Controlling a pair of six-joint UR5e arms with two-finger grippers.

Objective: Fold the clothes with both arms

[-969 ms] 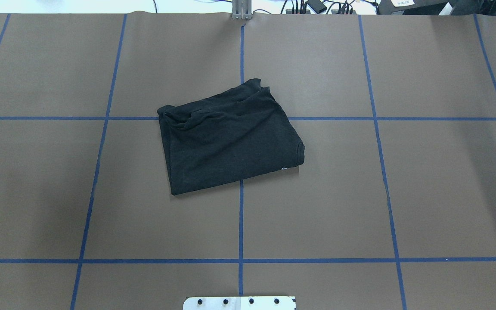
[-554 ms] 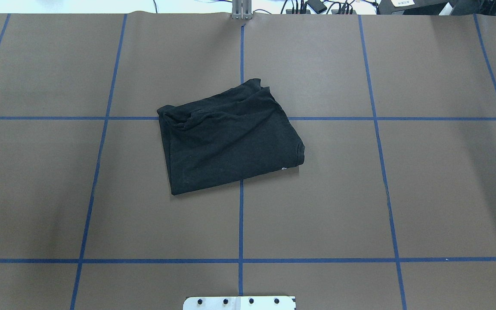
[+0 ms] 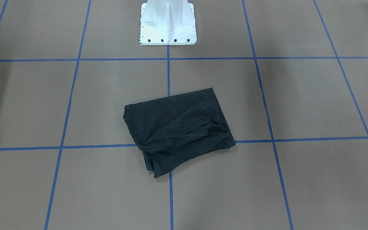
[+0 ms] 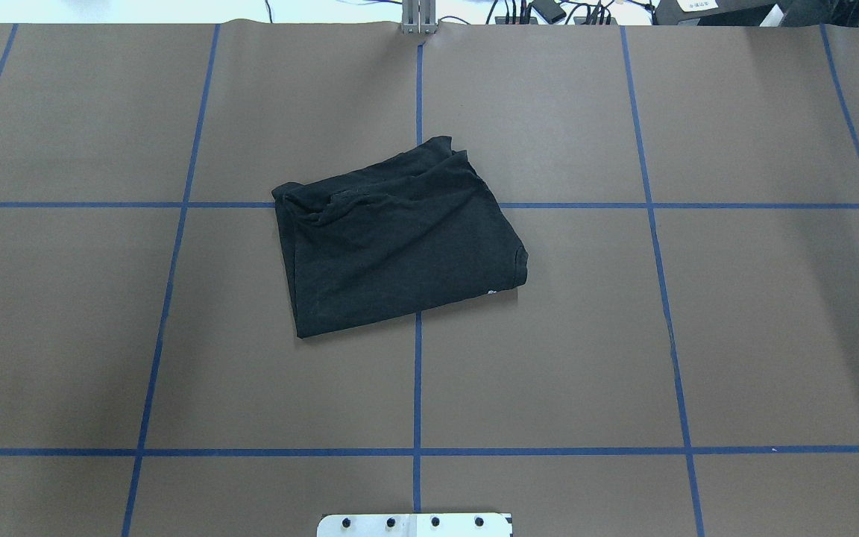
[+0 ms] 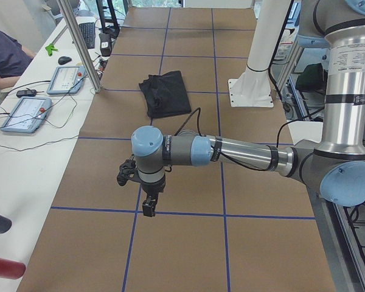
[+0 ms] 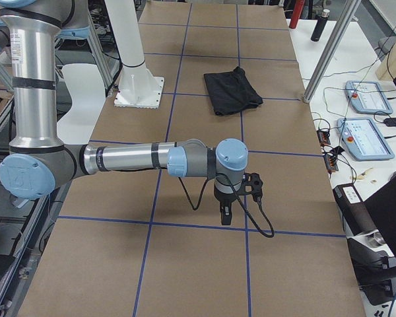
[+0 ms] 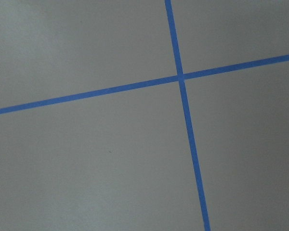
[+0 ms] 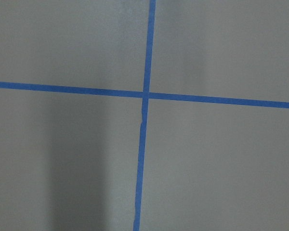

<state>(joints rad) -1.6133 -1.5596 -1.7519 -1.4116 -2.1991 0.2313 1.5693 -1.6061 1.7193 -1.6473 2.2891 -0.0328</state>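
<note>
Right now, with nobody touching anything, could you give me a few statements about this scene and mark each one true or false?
1. The black T-shirt lies folded on the brown table. True.
2. One gripper is gripping the shirt. False: the left gripper and the right gripper both hang over bare table, well away from it.
3. The shirt covers a crossing of the blue tape lines. True.
4. A big logo faces up. False: only plain black fabric shows, apart from a small white speck at one edge.
</note>
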